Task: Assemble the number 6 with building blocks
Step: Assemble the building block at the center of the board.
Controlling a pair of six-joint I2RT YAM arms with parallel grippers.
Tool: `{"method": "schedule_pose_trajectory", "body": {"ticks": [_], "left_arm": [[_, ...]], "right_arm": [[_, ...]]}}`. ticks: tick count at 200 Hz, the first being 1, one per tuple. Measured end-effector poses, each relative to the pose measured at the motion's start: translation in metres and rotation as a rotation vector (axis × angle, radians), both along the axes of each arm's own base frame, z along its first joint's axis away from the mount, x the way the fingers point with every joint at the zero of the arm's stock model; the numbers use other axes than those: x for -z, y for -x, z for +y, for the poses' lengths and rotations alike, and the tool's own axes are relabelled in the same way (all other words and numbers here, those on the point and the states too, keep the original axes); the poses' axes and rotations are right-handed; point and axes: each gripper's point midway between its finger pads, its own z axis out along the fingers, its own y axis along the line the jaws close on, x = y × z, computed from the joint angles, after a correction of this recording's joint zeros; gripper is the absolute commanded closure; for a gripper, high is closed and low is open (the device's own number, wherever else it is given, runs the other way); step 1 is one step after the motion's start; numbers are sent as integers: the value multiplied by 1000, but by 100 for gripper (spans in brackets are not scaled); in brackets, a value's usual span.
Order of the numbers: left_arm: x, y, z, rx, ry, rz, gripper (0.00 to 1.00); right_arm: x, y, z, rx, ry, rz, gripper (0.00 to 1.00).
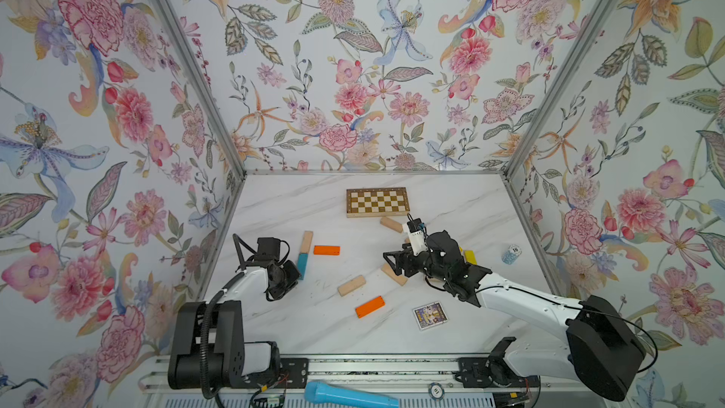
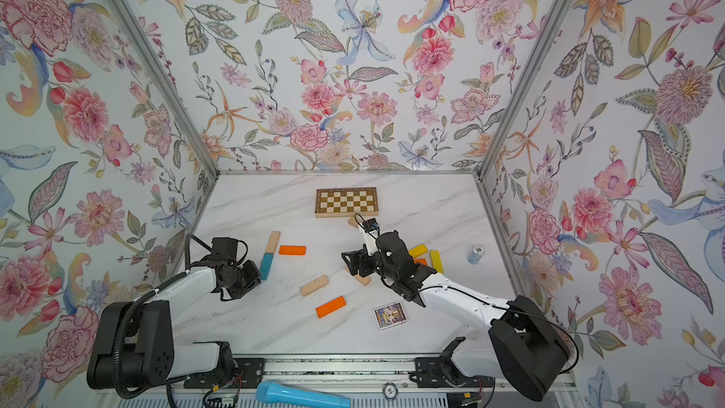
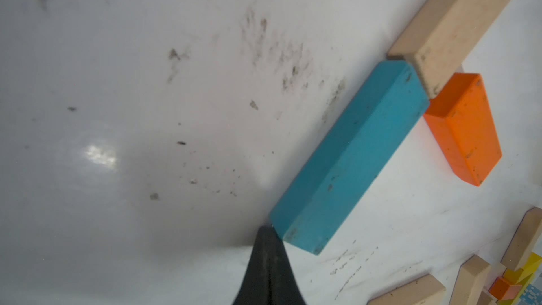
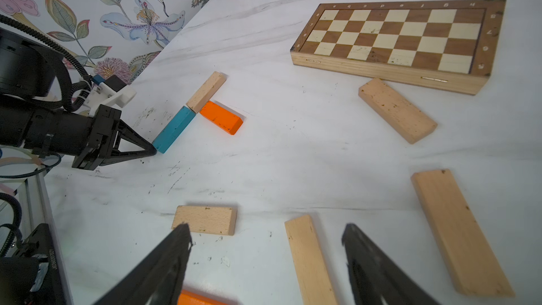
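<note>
White marble-look tabletop (image 1: 298, 331) strewn with building blocks (image 2: 314, 285), all lying flat.

Teal block (image 1: 302, 264) toward the left edge, roughly parallel to it, end to end with a pale block (image 1: 306, 241) on its far side, the two touching. Orange block (image 1: 326, 250) at right angles to that pair, one end touching at their joint, the other pointing toward the tabletop's middle.

Left gripper (image 4: 154, 150) low at the teal block's near end, jaws pressed together, tip against the block's corner, nothing pinched.

Right gripper (image 4: 266, 230) over the right half of the tabletop, jaws spread wide, holding nothing. Second pale block (image 4: 309, 259) on the surface in line with the gap between the fingers; no contact discernible. Third pale block (image 4: 460, 230) near it, apart.

Fourth pale block (image 1: 351, 285) near the tabletop's centre, well apart from the teal one. Second orange block (image 1: 369, 306) between it and the near edge. Fifth pale block (image 1: 391, 224) just beside the checkered board (image 1: 377, 201), the board itself close to the far edge.

Yellow block (image 2: 418, 250), second yellow block (image 2: 436, 261) and third orange block (image 2: 420, 261) clustered toward the right edge, partly hidden behind the right arm; mutual contact impossible to judge.
</note>
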Motion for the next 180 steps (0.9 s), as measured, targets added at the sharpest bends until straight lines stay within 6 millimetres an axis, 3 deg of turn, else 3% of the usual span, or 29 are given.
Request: {"method": "schedule_pose_trajectory", "body": {"ticks": [32,49,82,133,155,180], "left_arm": [[-3,3,-1,1,7,2,100],[-11,5,-1,2,4,-14,89],[-37,5,5,4,-34,-59,53],[-118,-44,16,111,-150,-220,12],[-131,-59,18,176,-193,-244,2],[-126,-60,19,231,-226,-234,1]], "right_arm": [[2,-1,6,-7,8,4,17],[3,-1,12,-15,15,9,17],[2,1,33,-45,20,15,17],[6,3,73,-142,101,-27,15],[9,-8,88,-200,168,-82,14],[23,-23,112,-298,263,-139,14]]}}
